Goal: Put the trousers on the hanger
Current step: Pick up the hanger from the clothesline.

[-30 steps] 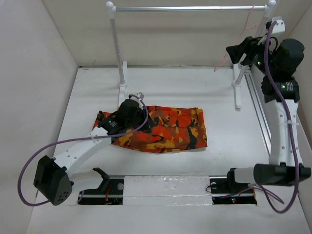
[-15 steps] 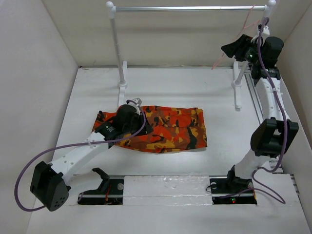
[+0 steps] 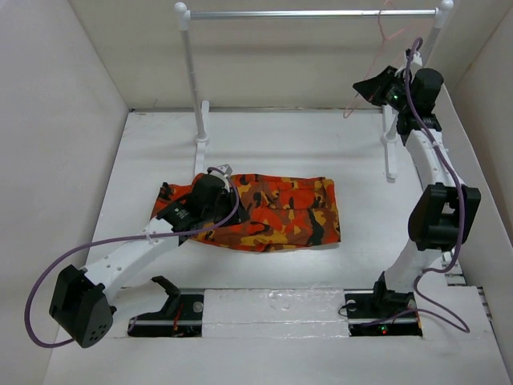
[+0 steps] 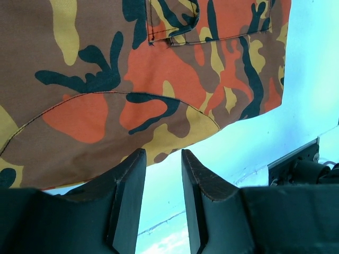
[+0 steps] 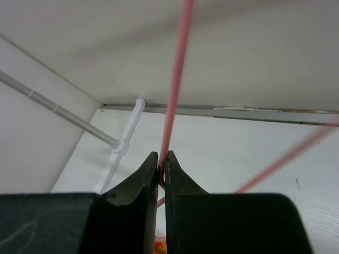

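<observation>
My right hand (image 5: 161, 168), clenched on the thin pink hanger (image 5: 175, 79) rising above it near the rail (image 5: 53, 105), could let that slender wire twist or slide out, while my left hand (image 4: 163, 182) hangs released just at the edge of the trousers (image 4: 132, 69) lying flat below.
</observation>
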You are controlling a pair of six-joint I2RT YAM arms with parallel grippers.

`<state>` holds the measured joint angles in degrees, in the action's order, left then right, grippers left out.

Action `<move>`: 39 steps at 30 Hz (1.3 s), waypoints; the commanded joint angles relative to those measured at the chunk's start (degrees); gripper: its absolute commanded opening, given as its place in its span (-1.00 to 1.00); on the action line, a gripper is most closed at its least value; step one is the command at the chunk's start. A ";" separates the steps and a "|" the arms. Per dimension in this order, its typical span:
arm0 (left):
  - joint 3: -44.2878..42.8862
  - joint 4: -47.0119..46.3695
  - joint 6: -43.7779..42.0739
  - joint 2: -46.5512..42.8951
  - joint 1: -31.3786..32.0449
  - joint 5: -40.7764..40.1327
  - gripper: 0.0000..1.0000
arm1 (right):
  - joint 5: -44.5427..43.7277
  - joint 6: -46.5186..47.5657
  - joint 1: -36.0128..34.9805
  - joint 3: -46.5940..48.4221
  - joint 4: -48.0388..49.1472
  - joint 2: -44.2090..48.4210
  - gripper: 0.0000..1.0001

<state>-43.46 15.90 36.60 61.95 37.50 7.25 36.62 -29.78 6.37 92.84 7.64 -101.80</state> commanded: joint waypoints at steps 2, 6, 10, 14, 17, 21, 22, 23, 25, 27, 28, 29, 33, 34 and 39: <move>-1.88 0.18 -0.74 -0.87 0.21 -0.65 -0.41 | 0.90 2.08 -0.13 1.29 5.37 3.71 -1.00; -8.28 1.76 -1.79 0.01 0.21 -1.88 -0.37 | 2.75 7.27 -0.65 5.77 -1.90 5.38 -1.00; -18.04 3.52 -3.81 1.50 0.21 -1.62 -0.07 | 3.37 10.79 -0.66 4.38 -7.11 9.93 -1.00; -28.32 3.35 -5.40 4.13 0.21 0.74 0.08 | 5.03 13.86 -0.66 -4.22 -9.57 15.29 -1.00; -36.32 2.12 -5.58 7.12 0.21 3.29 0.10 | 6.27 18.07 -0.66 -11.17 -12.38 19.34 -1.00; -42.66 -3.06 -4.35 10.46 0.21 6.37 0.17 | 6.80 23.88 -1.36 -18.30 -20.00 24.70 -1.00; -43.28 -4.98 -3.47 11.16 0.21 6.81 0.19 | 6.97 25.02 -1.88 -20.74 -21.60 25.76 -1.00; -43.81 -6.05 -2.86 11.87 0.73 8.21 0.19 | 7.58 26.34 -1.89 -22.07 -22.48 26.82 -1.00; -43.46 -10.34 -1.71 14.06 1.87 9.10 0.19 | 7.85 26.97 -3.11 -26.97 -24.51 30.33 -1.00; -44.86 -10.63 -1.88 17.21 3.98 6.04 0.19 | 7.94 27.58 -3.99 -30.42 -25.91 32.88 -1.00; -45.39 -10.80 -2.14 18.45 6.86 4.72 0.19 | 7.42 27.58 -5.04 -32.18 -26.44 35.24 -1.00; -45.74 -11.06 -2.67 19.51 8.54 1.58 0.19 | 6.80 27.76 -5.05 -35.59 -26.62 36.14 -1.00; -45.58 -14.40 -1.98 26.00 14.62 -5.39 0.24 | 6.97 27.06 -5.67 -42.46 -27.15 40.44 -1.00; -44.79 -16.93 -0.23 28.37 14.62 -4.96 0.24 | 6.97 26.19 -6.28 -44.56 -26.45 42.54 -1.00; -44.78 -19.94 2.34 34.01 16.28 -5.39 0.21 | 7.50 24.33 -7.86 -48.44 -25.57 44.84 -1.00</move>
<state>-87.74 2.13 36.73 95.31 53.28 4.58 42.68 -4.97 -0.01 45.36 -20.75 -59.31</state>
